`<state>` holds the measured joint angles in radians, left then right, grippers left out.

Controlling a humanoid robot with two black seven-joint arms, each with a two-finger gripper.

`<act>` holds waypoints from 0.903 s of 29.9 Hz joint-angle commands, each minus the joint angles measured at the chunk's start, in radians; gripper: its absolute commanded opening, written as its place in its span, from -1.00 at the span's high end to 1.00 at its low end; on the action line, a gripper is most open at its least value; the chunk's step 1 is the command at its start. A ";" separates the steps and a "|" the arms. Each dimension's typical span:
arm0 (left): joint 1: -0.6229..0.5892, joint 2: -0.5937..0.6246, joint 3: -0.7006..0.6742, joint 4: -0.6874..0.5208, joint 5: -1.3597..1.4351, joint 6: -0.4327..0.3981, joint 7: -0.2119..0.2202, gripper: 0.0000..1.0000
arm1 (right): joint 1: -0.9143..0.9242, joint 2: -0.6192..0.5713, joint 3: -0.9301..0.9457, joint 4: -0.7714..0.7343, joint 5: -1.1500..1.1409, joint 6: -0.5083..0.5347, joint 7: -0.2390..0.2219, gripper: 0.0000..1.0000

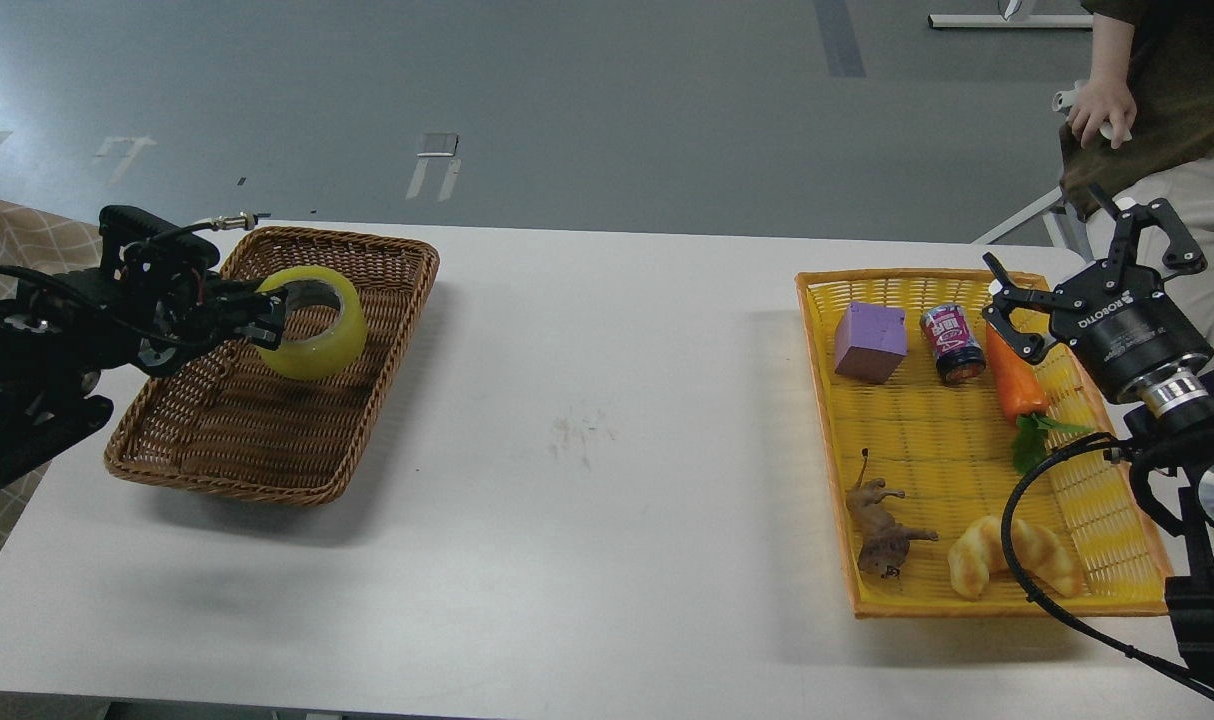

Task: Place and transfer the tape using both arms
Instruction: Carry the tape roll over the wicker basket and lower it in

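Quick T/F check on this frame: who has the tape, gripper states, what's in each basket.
1. The left gripper holds the tape over the brown basket. True.
2. The right gripper is shut on the carrot. False: it is open, fingers spread above the yellow basket.
3. The purple block sits in the yellow basket. True.
4. The can lies in the brown basket. False: it stands in the yellow basket, beside the block.
5. The croissant is beside the toy animal. True.
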<state>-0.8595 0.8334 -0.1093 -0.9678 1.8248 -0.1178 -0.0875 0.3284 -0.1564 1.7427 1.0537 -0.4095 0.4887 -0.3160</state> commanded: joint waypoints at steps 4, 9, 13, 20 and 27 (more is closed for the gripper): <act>0.033 -0.008 0.003 0.049 0.001 0.006 -0.021 1.00 | 0.000 0.000 -0.002 0.000 0.000 0.000 0.000 -0.99; 0.040 -0.011 0.003 0.069 -0.001 0.006 -0.029 1.00 | -0.002 0.000 -0.003 0.000 0.000 0.000 0.000 -0.99; 0.040 -0.013 0.005 0.072 -0.001 0.006 -0.029 1.00 | -0.002 0.000 -0.003 0.000 0.000 0.000 0.000 -0.99; 0.042 -0.013 -0.001 0.069 -0.016 0.074 -0.028 -0.32 | -0.008 0.005 -0.003 0.000 0.000 0.000 0.000 -0.99; 0.031 -0.008 0.000 0.057 -0.140 0.110 -0.077 -0.81 | -0.008 0.006 -0.002 -0.001 0.000 0.000 0.000 -0.99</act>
<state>-0.8229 0.8247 -0.1105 -0.9090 1.7378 -0.0097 -0.1364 0.3207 -0.1505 1.7400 1.0526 -0.4096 0.4887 -0.3160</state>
